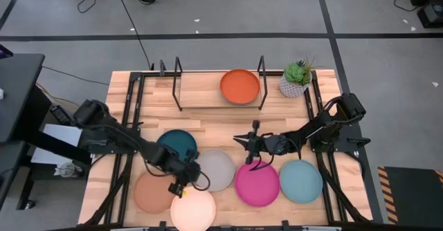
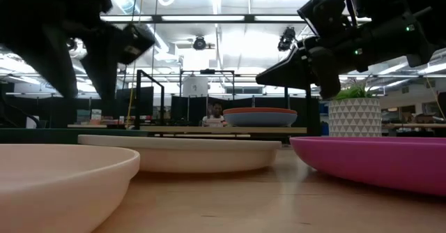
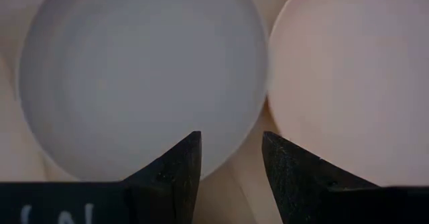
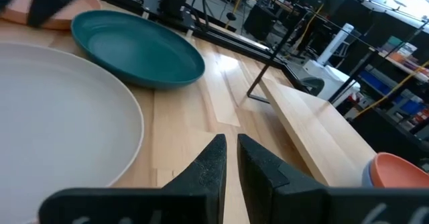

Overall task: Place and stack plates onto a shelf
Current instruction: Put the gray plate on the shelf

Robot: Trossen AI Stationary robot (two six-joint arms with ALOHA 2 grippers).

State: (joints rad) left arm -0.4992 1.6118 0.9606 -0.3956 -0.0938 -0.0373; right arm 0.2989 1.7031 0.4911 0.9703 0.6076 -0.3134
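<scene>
The shelf [image 1: 208, 93] stands at the table's far side, with an orange plate [image 1: 240, 86] stacked on a blue plate [image 2: 259, 120]. On the table lie dark teal [image 1: 178, 141], grey [image 1: 218, 169], tan [image 1: 151, 193], cream [image 1: 194, 210], pink [image 1: 257, 184] and light teal [image 1: 301, 180] plates. My left gripper [image 3: 231, 153] is open and points down over the gap between the grey plate [image 3: 134, 76] and the cream plate [image 3: 355, 76]. My right gripper [image 4: 231, 158] hangs above the table between the grey and pink plates, its fingers nearly together with nothing between them.
A potted plant in a white pot [image 1: 295, 80] stands beside the shelf's right end. Black upright frames [image 1: 177, 79] rise at both ends of the shelf. Bare wood lies between the shelf and the plates [image 4: 201, 96].
</scene>
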